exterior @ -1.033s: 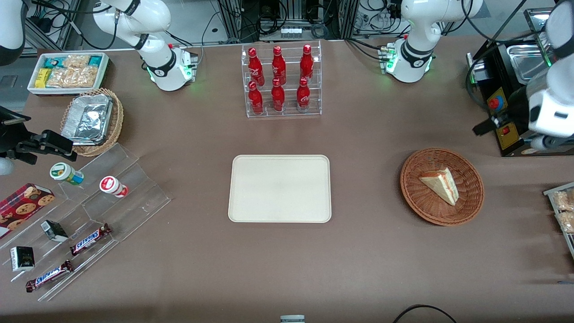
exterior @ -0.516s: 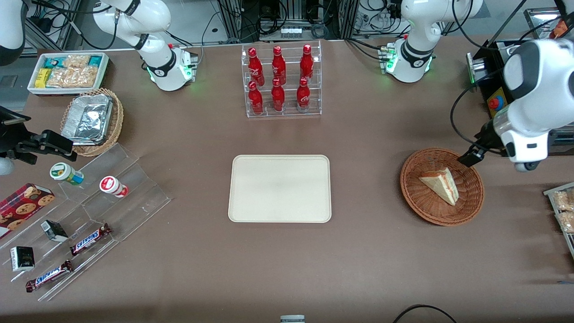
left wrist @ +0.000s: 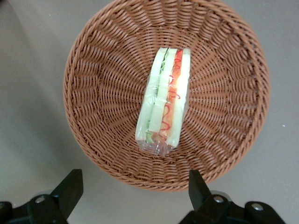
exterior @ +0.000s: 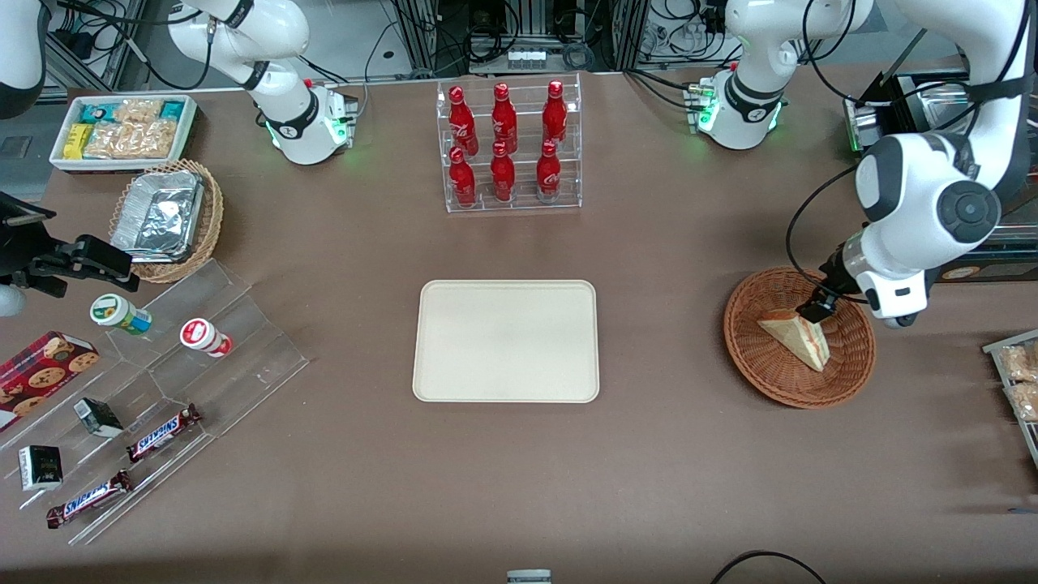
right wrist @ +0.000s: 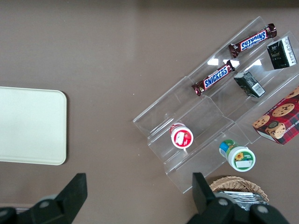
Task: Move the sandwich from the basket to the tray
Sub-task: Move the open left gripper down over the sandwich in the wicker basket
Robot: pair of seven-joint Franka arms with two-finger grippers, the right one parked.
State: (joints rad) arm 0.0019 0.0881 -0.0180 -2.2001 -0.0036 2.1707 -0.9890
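Observation:
The sandwich [exterior: 796, 334] is a pale bread wedge with red and green filling, lying in the round reddish-brown wicker basket [exterior: 762, 365] toward the working arm's end of the table. In the left wrist view the sandwich [left wrist: 164, 107] lies in the middle of the basket [left wrist: 103, 70]. My gripper [exterior: 813, 312] hangs above the basket's rim, beside the sandwich's wide end, farther from the front camera than the basket's middle. Its fingers [left wrist: 70, 189] are spread wide and hold nothing. The cream tray [exterior: 506, 341] lies bare at the table's middle; its edge shows in the right wrist view [right wrist: 32, 126].
A clear rack of red bottles [exterior: 508, 146] stands farther from the front camera than the tray. A black machine [exterior: 924, 138] stands close to the basket. A clear stepped stand with snack bars [exterior: 162, 432], a foil-tray basket [exterior: 166, 217] and a snack bin [exterior: 122, 130] lie toward the parked arm's end.
My left arm has swung in from the table's edge and come down over the basket. The gripper now hangs above the basket's rim by the sandwich. The sandwich has not moved.

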